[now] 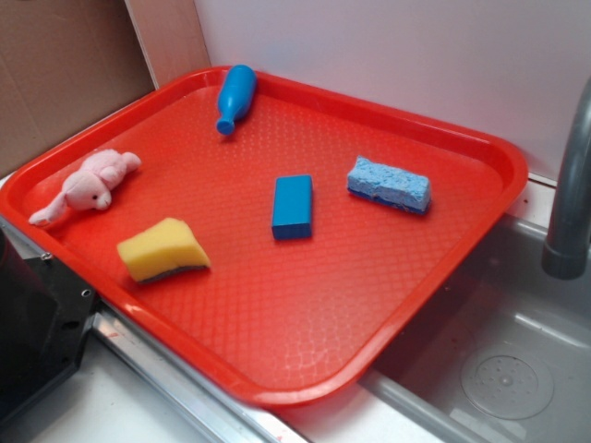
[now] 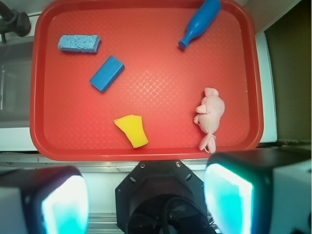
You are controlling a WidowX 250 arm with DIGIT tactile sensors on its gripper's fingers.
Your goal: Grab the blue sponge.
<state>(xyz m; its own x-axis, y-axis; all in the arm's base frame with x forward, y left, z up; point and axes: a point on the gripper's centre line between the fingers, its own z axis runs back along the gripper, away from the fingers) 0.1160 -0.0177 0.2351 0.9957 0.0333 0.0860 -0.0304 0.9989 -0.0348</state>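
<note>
jaws [image 2: 146, 197] spread apart, high over tray [image 2: 146, 152] | blue sponge [image 2: 79, 43] untouched

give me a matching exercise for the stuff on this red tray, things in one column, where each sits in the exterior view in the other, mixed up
Things:
1. blue sponge
2. blue block
3. yellow sponge
4. pink plush toy

Places, exterior view:
A. left side of the red tray, near its rim
B. about the middle of the tray
C. right part of the tray, nearest the sink
D. front left, nearer the camera than the pink toy

Pairs: 1-C, 2-B, 3-D, 4-A

The gripper hangs open high above the tray, touching nothing.
</note>
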